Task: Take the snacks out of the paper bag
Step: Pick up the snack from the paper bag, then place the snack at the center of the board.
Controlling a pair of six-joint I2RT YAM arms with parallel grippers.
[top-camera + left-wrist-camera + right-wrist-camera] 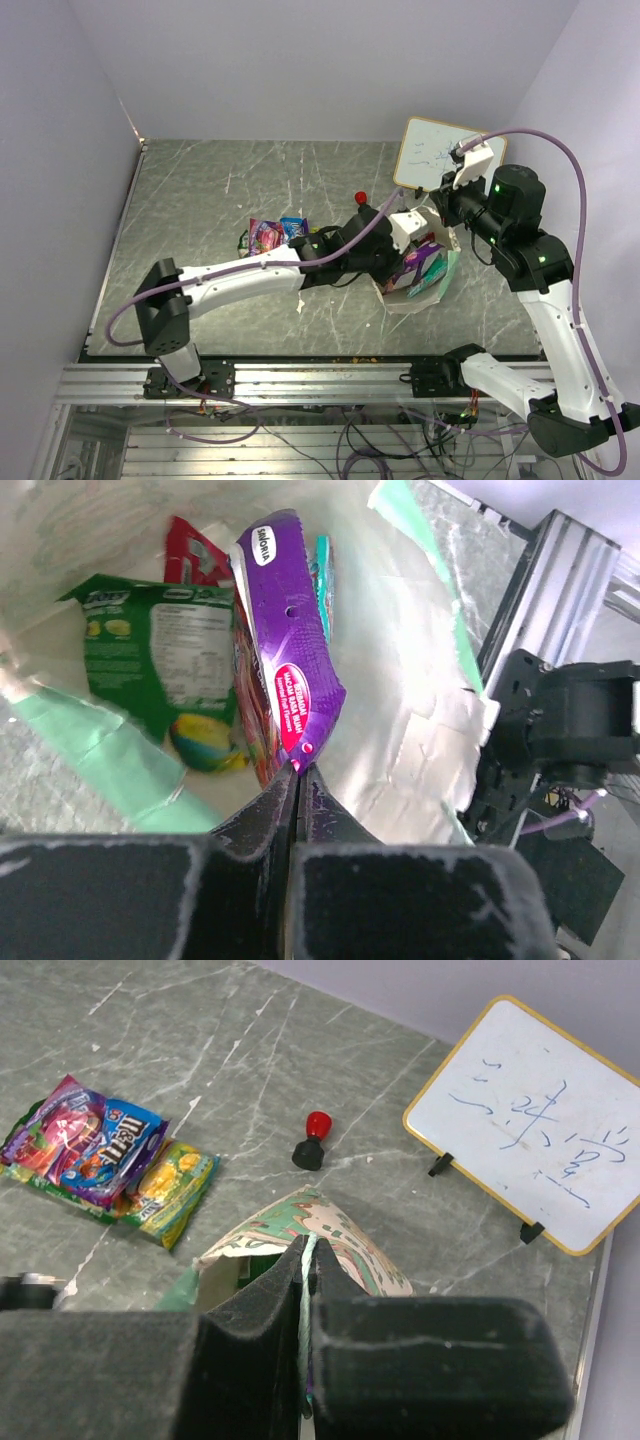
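Observation:
The paper bag [432, 285] lies at centre right with its mouth up; its patterned wall shows in the right wrist view [330, 1230]. My right gripper [308, 1252] is shut on the bag's rim. My left gripper [298, 770] reaches into the bag and is shut on the lower edge of a purple packet [290, 640], also seen from above [415, 262]. A green packet [160, 650], a red one [190, 545] and a teal edge [322, 570] lie inside. Three packets, pink [264, 237], blue [293, 228] and yellow-green [170, 1185], lie on the table to the left.
A white board with writing [430, 155] stands at the back right. A small red-and-black knob [361, 198] stands on the grey marble table [200, 190] behind the left arm. Purple walls close the table in.

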